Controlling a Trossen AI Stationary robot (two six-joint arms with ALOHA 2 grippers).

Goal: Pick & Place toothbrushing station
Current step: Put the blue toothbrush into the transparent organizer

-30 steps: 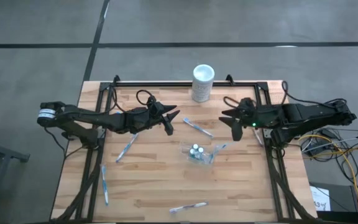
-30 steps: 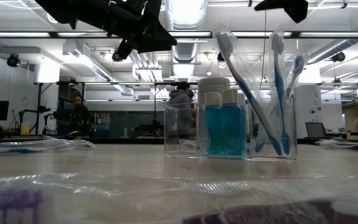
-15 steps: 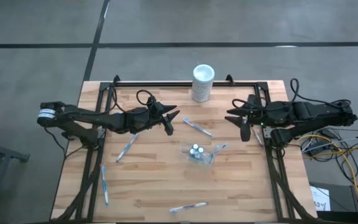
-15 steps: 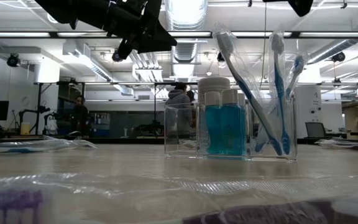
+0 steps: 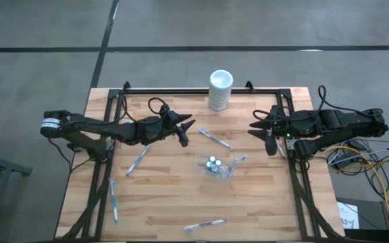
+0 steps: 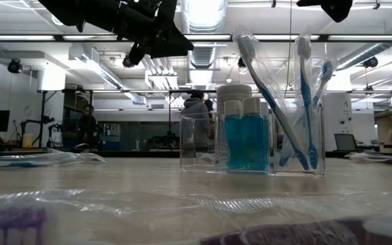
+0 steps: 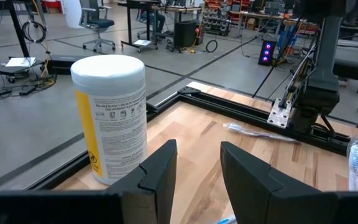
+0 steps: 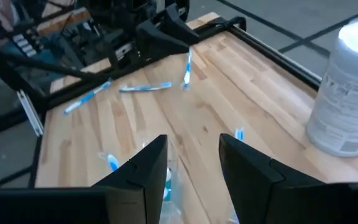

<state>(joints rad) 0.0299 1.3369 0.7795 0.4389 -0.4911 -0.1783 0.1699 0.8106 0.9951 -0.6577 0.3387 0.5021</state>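
The toothbrushing station's clear cup (image 5: 213, 167) (image 6: 250, 146) stands on its base in the middle of the table. It holds teal-and-white tubes (image 6: 246, 139) and wrapped blue-and-white toothbrushes (image 6: 298, 102) that lean out of its top. Loose toothbrushes lie flat on the wood (image 5: 215, 139) (image 5: 138, 160). My left gripper (image 5: 184, 128) (image 7: 197, 168) hovers open, left of the cup and above the table. To the cup's right, near the right frame rail, my right gripper (image 5: 262, 129) (image 8: 194, 165) hangs open in the air. Neither has anything between its fingers.
A white cylinder (image 5: 220, 90) (image 7: 109, 118) stands at the far edge, much larger than the cup. More wrapped toothbrushes lie near the left edge (image 5: 113, 200) and the near edge (image 5: 204, 224). A black frame rail (image 5: 201, 90) borders the table. People stand in the room beyond (image 6: 196, 112).
My right gripper has drawn back toward the table's right edge, away from the cup, rolling a little. The cup and the toothbrushes have stayed where they were.
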